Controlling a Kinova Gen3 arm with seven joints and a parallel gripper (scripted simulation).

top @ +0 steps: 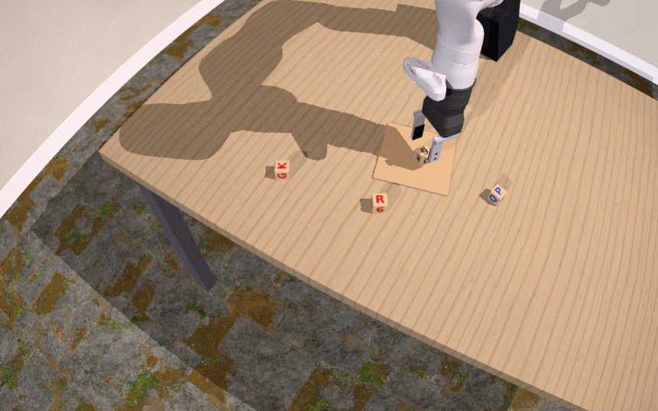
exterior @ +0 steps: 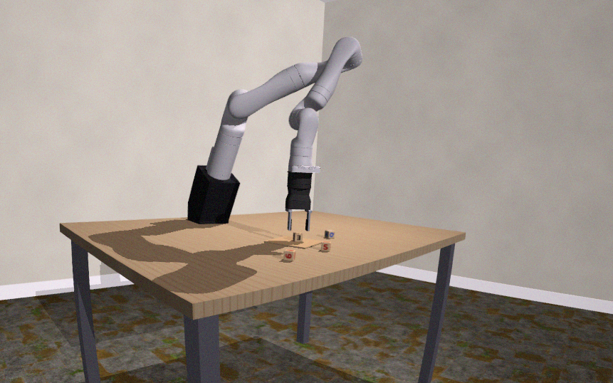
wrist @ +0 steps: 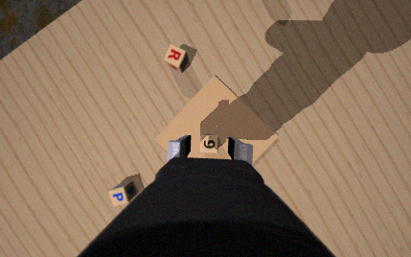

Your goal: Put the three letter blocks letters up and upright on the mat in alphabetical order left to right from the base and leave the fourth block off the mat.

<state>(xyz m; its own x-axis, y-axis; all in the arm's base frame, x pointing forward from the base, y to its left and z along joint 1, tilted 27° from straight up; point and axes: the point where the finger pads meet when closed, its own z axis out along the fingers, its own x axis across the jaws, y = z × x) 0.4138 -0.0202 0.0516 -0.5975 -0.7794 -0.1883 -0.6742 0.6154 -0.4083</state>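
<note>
Lettered block topped with a red R [top: 379, 199] [wrist: 174, 57], red K block [top: 282, 169] and blue P block [top: 497, 194] [wrist: 119, 197] all on the wooden tabletop [top: 550, 265] [exterior: 370, 257] [wrist: 49, 129] off the square mat [top: 413, 179] [exterior: 304, 244] [wrist: 188, 115], block topped with a black 9 [top: 423, 154] [exterior: 297, 236] [wrist: 209, 144] on it, two-finger gripper [top: 426, 142] [exterior: 298, 228] [wrist: 209, 144] above, fingers spread, grasping nothing.

The arm [top: 456, 50] [exterior: 270, 92] is finished in pale grey-white, with smooth, rounded segments and bulging joints. Its tubular sections are crossed by thin dark seam lines. At the wrist, a flattened white piece [top: 424, 78] [exterior: 304, 168] is seen to jut out, its face marked by fine dark ridges in the top view. The base [top: 497, 38] [exterior: 213, 197] is formed as a black, angular block. The gripper [top: 426, 143] [exterior: 298, 229] [wrist: 209, 144] is given a black, tapering body and two slim silver-grey fingers, faced inside with black pads [top: 417, 131] [wrist: 184, 146]. Small dark dots are shown on one finger's outer side.
</note>
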